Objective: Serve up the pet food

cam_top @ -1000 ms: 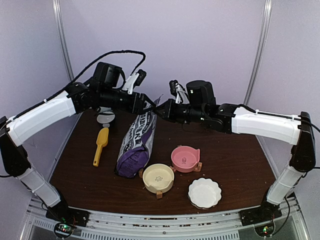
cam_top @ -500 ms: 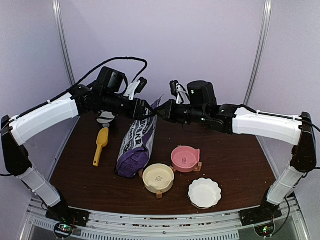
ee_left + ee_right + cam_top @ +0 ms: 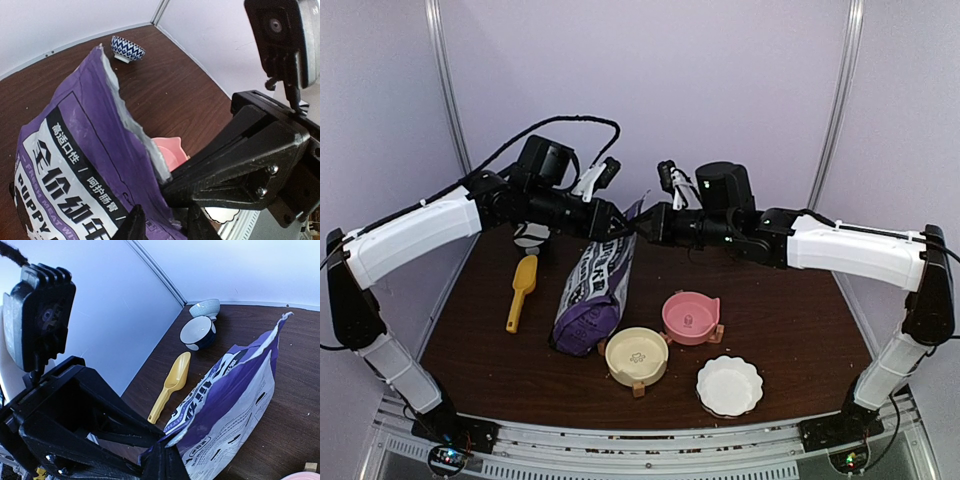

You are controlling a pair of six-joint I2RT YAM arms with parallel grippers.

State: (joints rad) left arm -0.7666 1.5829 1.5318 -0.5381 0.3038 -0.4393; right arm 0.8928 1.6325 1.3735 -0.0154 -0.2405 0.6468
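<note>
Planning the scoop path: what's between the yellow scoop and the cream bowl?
The purple food bag lies between scoop and bowl, clear in the top view.

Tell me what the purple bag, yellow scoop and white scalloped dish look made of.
Purple bag: apparently flexible plastic film, glossy, pale inner lining; it creases and its top is torn ragged.
Yellow scoop: likely moulded plastic, matte, one even colour.
White scalloped dish: ceramic or plastic, smooth; the look leaves it open.
</note>
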